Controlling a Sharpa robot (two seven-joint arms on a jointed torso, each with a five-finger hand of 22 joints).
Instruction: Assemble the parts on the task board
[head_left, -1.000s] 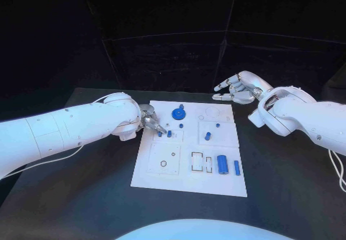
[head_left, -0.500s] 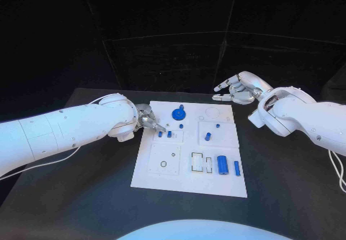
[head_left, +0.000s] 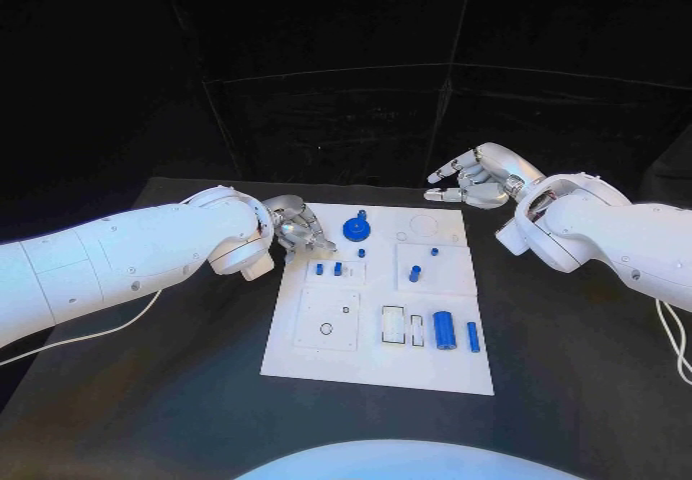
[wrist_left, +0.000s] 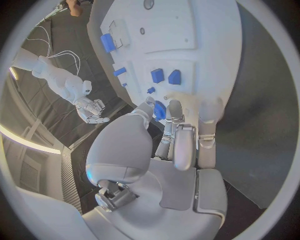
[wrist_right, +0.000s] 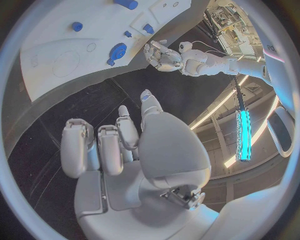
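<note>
Head view: we are looking at the task board, a white plate lying flat in the middle of the black table, printed with thin outlines and recesses. We are counting small blue parts on it: a round gear-like disc near the far edge, two short pegs standing side by side just in front of the left hand, another peg toward the board's middle, and a fat cylinder lying beside a slimmer bar on the near side, well away from both hands.

We are seeing the left hand hovering at the board's far left corner, fingers curled in loosely over the white surface, just beside the disc. In the left wrist view its fingertips are sitting close to the disc; we cannot tell whether they are touching or pinching anything.

The right hand is hanging beyond the board's far right corner, apart from it, fingers spread and bent, holding nothing.
</note>
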